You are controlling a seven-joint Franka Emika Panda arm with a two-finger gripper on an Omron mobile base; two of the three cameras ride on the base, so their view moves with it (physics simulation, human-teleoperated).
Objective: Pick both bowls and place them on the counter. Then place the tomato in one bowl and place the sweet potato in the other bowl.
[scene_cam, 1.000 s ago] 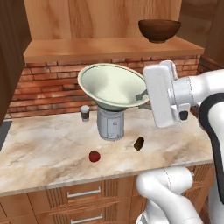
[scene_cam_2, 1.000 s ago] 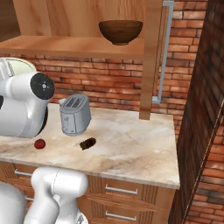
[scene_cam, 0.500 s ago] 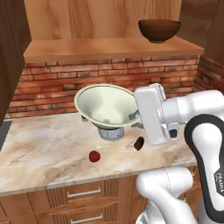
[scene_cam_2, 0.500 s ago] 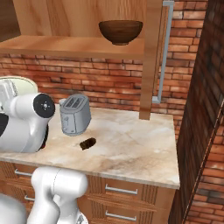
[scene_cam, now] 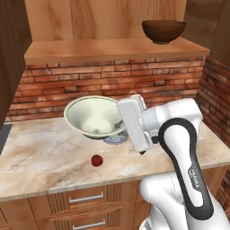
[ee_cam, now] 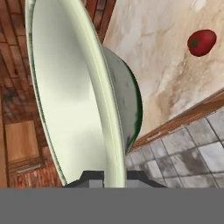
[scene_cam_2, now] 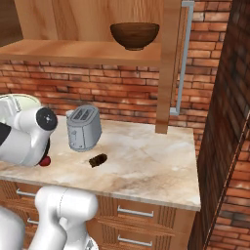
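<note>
My gripper (scene_cam: 122,120) is shut on the right rim of the white bowl with the green-banded outside (scene_cam: 93,116) and holds it just above the counter (scene_cam: 45,157), opening up. In the hand view the rim (ee_cam: 109,131) runs between my gripper (ee_cam: 113,177) tips. The tomato (scene_cam: 96,160) lies on the counter in front of the bowl, also seen as a red fruit (ee_cam: 201,42). The sweet potato (scene_cam_2: 97,159) lies in front of the toaster. The dark brown bowl (scene_cam: 164,30) stands on the wooden shelf, bowl (scene_cam_2: 134,35).
A silver toaster (scene_cam_2: 84,128) stands on the counter (scene_cam_2: 146,166) behind the held bowl, against the brick wall. A wooden shelf (scene_cam: 112,49) hangs above. A wooden post and a grey door handle rise at the right. Drawers sit below the counter edge.
My arm has brought the white and green bowl down and to the left, from in front of the shelf to just above the counter. The tomato and sweet potato have stayed put.
</note>
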